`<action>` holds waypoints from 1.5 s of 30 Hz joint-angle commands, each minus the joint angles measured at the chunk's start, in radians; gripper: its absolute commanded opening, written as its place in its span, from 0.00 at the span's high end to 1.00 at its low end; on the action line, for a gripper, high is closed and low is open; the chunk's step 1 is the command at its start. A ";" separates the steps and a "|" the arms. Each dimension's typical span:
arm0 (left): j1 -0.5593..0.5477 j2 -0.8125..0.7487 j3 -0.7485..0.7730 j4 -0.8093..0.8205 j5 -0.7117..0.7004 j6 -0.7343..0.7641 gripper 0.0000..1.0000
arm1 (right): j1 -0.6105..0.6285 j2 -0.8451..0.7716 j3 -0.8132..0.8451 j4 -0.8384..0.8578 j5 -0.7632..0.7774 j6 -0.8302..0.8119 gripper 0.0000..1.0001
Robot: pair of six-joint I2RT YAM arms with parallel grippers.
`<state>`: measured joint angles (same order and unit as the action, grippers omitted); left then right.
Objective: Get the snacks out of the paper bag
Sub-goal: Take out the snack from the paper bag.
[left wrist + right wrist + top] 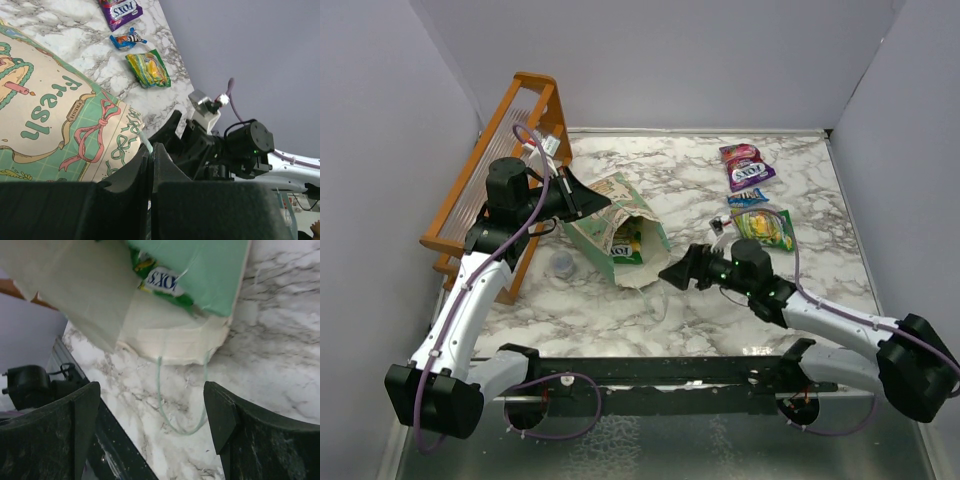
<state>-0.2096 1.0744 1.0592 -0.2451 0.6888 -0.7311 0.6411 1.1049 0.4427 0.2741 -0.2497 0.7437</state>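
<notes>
The mint-green paper bag [620, 235] lies on its side, its mouth facing my right gripper. My left gripper [582, 200] is shut on the bag's upper string handle; a thin mint string comes out between its jaws in the left wrist view [150, 150], next to the bag's printed side [50, 120]. My right gripper [672, 272] is open and empty just in front of the mouth, above the lower string handle [182, 405]. A green packet [165, 282] lies inside the bag [210, 275]. Purple [747, 167], blue [747, 197] and yellow-green [766, 230] packets lie on the table at the right.
An orange wooden rack [490, 180] leans at the far left behind my left arm. A small clear round cup [562, 263] stands left of the bag. Grey walls close in the marble table [620, 310] on three sides.
</notes>
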 commanded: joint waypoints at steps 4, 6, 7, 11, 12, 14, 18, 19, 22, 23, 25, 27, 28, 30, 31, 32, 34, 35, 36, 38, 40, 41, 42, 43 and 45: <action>0.005 -0.002 0.006 0.034 0.003 0.004 1.00 | 0.267 0.004 -0.041 0.105 0.332 0.051 0.18; 0.006 -0.001 0.005 0.035 0.003 0.005 1.00 | 0.312 0.051 -0.014 0.090 0.390 0.046 0.18; 0.006 -0.003 0.004 0.035 0.003 0.004 1.00 | 0.326 0.081 0.007 0.068 0.418 0.058 0.18; 0.006 -0.009 -0.003 0.041 0.002 -0.002 1.00 | 0.370 0.183 0.059 0.106 0.505 0.089 0.21; 0.007 -0.011 -0.006 0.045 0.002 -0.004 1.00 | 0.397 0.206 0.071 0.124 0.554 0.093 0.22; 0.006 -0.016 -0.014 0.051 0.004 -0.014 1.00 | 0.431 0.255 0.101 0.153 0.653 0.105 0.24; 0.004 -0.022 -0.014 0.053 0.007 -0.018 1.00 | 0.462 0.370 0.190 0.165 0.778 0.142 0.26; 0.004 -0.022 -0.012 0.051 0.008 -0.019 1.00 | 0.469 0.402 0.212 0.176 0.792 0.143 0.28; 0.004 -0.023 -0.007 0.057 0.018 -0.031 1.00 | 0.482 0.491 0.243 0.243 0.855 0.138 0.29; 0.004 -0.023 -0.007 0.060 0.023 -0.035 1.00 | 0.482 0.514 0.242 0.277 0.887 0.119 0.29; 0.005 -0.026 -0.001 0.059 0.029 -0.039 1.00 | 0.482 0.546 0.240 0.311 0.959 0.106 0.29; 0.004 -0.029 0.002 0.049 0.027 -0.031 1.00 | 0.482 0.567 0.241 0.328 1.008 0.100 0.30; 0.004 -0.032 0.002 0.046 0.025 -0.029 1.00 | 0.482 0.583 0.247 0.333 1.015 0.099 0.31; 0.004 -0.034 -0.007 0.047 0.025 -0.028 1.00 | 0.482 0.623 0.266 0.341 1.027 0.082 0.32; 0.005 -0.032 -0.010 0.049 0.025 -0.030 1.00 | 0.480 0.643 0.278 0.342 1.030 0.077 0.32; 0.004 -0.033 -0.012 0.052 0.028 -0.032 1.00 | 0.480 0.660 0.286 0.348 1.026 0.074 0.32; 0.005 -0.034 -0.018 0.057 0.031 -0.037 1.00 | 0.479 0.700 0.293 0.388 1.006 0.066 0.32; 0.004 -0.035 -0.019 0.057 0.031 -0.036 1.00 | 0.478 0.719 0.293 0.426 0.992 0.045 0.32; 0.004 -0.036 -0.017 0.055 0.029 -0.036 1.00 | 0.477 0.736 0.296 0.464 0.983 0.027 0.32; 0.004 -0.037 -0.014 0.052 0.029 -0.036 1.00 | 0.476 0.765 0.312 0.480 0.983 0.022 0.32; 0.004 -0.039 -0.013 0.047 0.029 -0.035 1.00 | 0.472 0.789 0.334 0.481 0.989 0.025 0.32; 0.005 -0.040 -0.011 0.043 0.029 -0.034 1.00 | 0.468 0.802 0.344 0.484 0.989 0.029 0.32; 0.004 -0.042 -0.011 0.040 0.027 -0.032 1.00 | 0.463 0.815 0.354 0.487 0.986 0.032 0.32; 0.004 -0.043 -0.012 0.038 0.025 -0.031 1.00 | 0.460 0.827 0.365 0.488 0.983 0.034 0.33; 0.004 -0.045 -0.014 0.036 0.026 -0.032 1.00 | 0.454 0.846 0.383 0.479 0.995 0.056 0.34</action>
<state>-0.2096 1.0626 1.0485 -0.2253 0.6956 -0.7605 1.1099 1.9041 0.7799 0.7109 0.7010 0.7883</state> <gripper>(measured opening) 0.037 0.674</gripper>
